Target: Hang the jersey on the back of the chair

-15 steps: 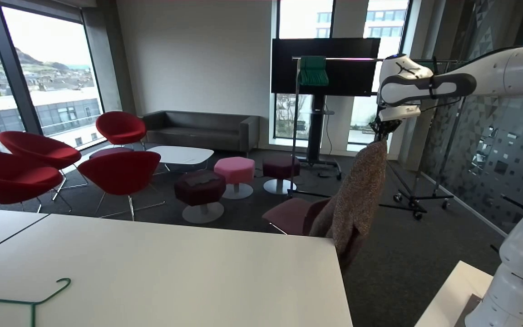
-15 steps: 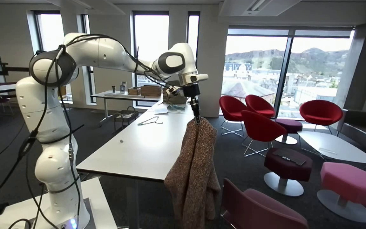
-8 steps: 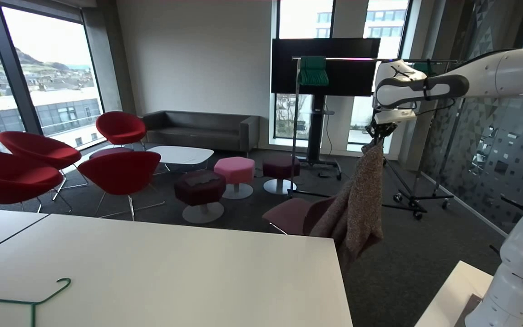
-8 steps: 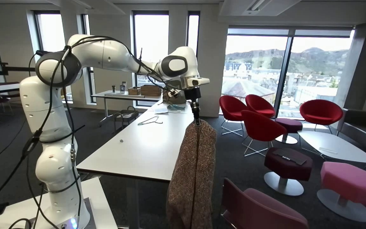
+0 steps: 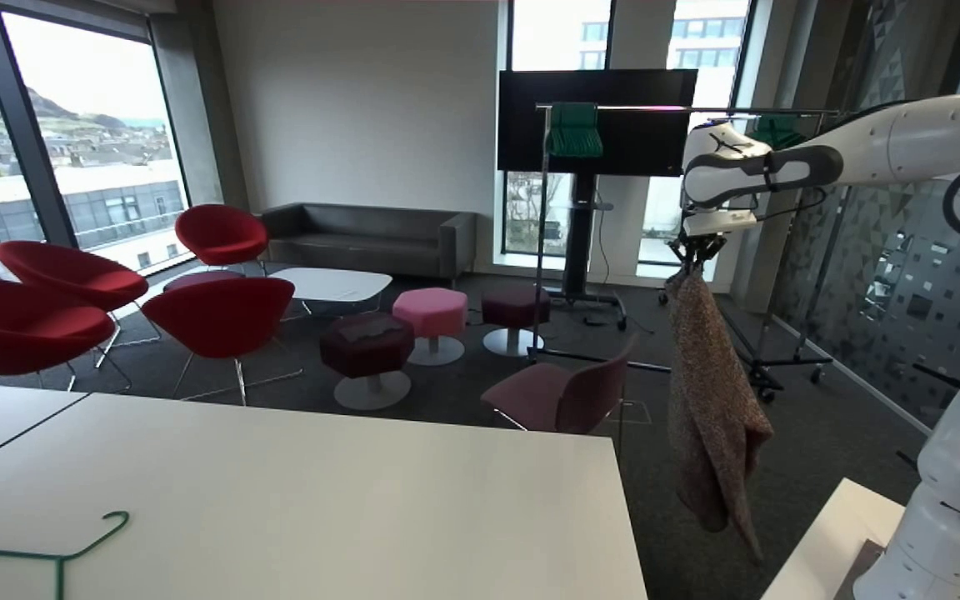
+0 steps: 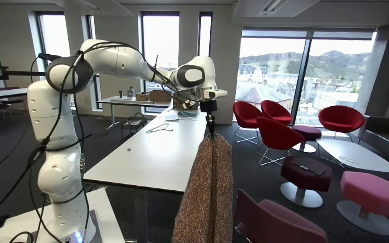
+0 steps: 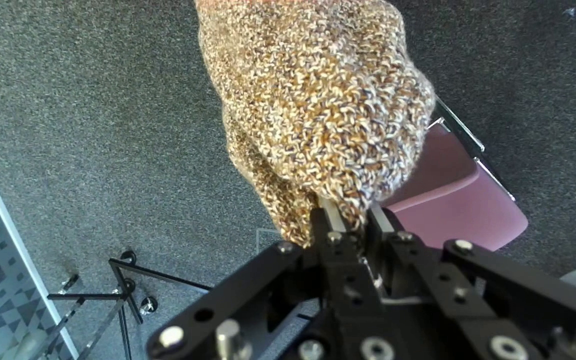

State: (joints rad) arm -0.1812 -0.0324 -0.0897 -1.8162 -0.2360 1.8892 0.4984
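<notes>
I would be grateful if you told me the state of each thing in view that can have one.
gripper: closed on the jersey
jersey: hanging down from the gripper, apart from the chair
chair: upright, its back bare
loose green hanger: lying on the white table
bunched green hangers: hung on the clothes rail
screen: dark
pink stool: upright
robot base light: lit blue

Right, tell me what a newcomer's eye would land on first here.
Probably the mottled brown jersey, pinched in the gripper and hanging clear of the maroon chair. After that, likely the four bright red lounge chairs near the big window. The pink stool, between two maroon stools in an exterior view, would also stand out.
</notes>
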